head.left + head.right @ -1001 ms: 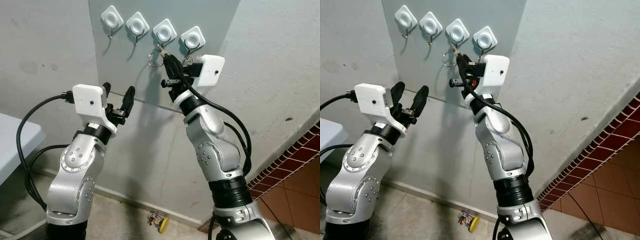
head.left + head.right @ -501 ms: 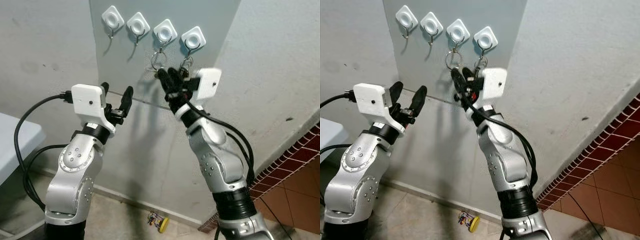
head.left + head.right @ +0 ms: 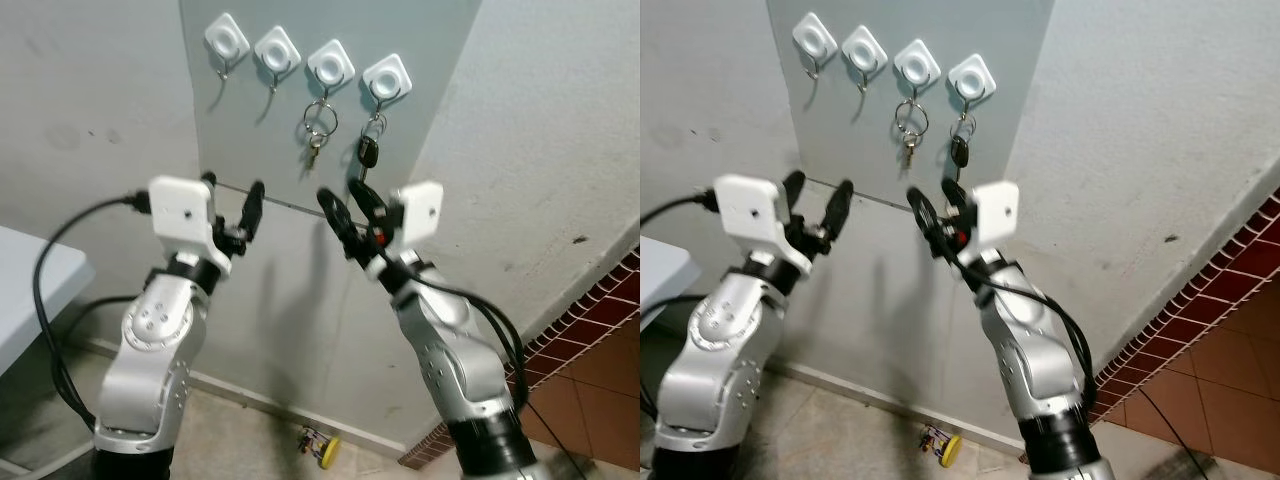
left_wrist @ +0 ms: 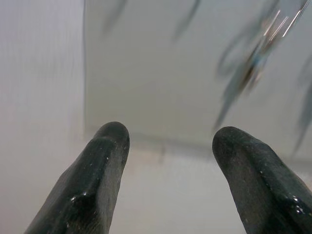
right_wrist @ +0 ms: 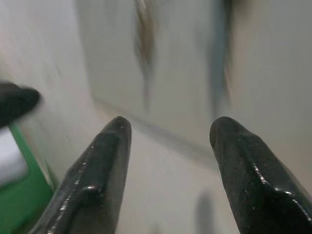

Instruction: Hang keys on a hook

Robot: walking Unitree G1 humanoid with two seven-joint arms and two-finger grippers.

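Four white hooks in a row on a grey wall panel [image 3: 400, 150]. On the third hook [image 3: 330, 64], counted from the robot's left, a key ring with keys [image 3: 318, 125], dangling free against the panel. On the fourth hook [image 3: 386, 76], a black car key [image 3: 368, 152], likewise hanging. Below the keys and apart from them, right claw [image 3: 348, 207], fingers spread, nothing between them. Further to the left of the keys and lower, left claw [image 3: 233, 192], also spread and empty, pointed at the panel's lower edge. Far beneath the keys, on the floor by the wall, a small yellow object [image 3: 318, 443].
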